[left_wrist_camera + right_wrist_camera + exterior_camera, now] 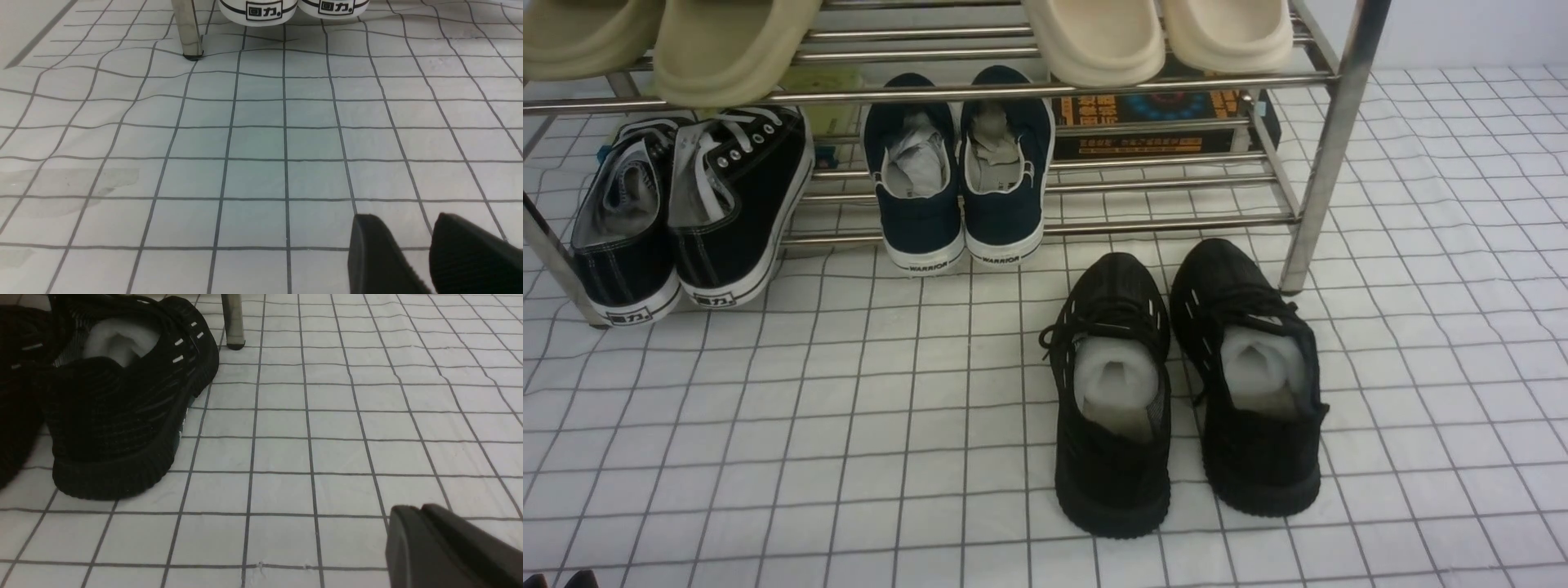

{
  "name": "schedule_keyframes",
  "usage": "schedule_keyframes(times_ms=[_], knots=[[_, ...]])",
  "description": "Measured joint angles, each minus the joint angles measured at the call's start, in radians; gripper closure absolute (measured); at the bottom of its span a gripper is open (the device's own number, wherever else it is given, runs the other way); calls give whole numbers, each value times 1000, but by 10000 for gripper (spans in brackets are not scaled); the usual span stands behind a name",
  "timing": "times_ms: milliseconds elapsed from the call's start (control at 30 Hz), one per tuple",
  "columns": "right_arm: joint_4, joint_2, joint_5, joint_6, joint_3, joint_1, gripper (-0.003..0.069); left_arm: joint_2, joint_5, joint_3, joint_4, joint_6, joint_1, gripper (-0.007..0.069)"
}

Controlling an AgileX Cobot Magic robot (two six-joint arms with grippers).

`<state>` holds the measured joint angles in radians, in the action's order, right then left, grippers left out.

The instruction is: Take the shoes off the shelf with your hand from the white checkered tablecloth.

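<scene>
The all-black knit shoes stand side by side on the white checkered tablecloth (849,425), just in front of the shelf (1327,163): one shoe (1112,400) to the left, the other (1250,367) to the right, white paper inside both. In the right wrist view the nearer shoe (122,416) sits well apart from my right gripper (412,507), whose fingers are pressed together and hold nothing. My left gripper (402,222) is open over bare cloth, with cloth showing between its fingers. Its tips just show at the front view's lower left corner (560,580).
On the shelf's lowest tier sit black canvas sneakers with white soles (686,212) and a navy WARRIOR pair (960,171). Beige slippers (1094,37) lie on the tier above. A dark printed box (1160,122) stands behind. Shelf posts (233,322) (187,28) stand on the cloth.
</scene>
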<state>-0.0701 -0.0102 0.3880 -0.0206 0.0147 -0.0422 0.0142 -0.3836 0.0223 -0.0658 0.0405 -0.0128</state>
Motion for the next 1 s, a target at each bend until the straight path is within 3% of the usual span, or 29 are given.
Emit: schedule_keyframes(times_ms=[233,1000], knots=[[1,0,0,0,0,79,606,0,0,0,0,0,0,384],[1,0,0,0,0,81,573,0,0,0,0,0,0,384]])
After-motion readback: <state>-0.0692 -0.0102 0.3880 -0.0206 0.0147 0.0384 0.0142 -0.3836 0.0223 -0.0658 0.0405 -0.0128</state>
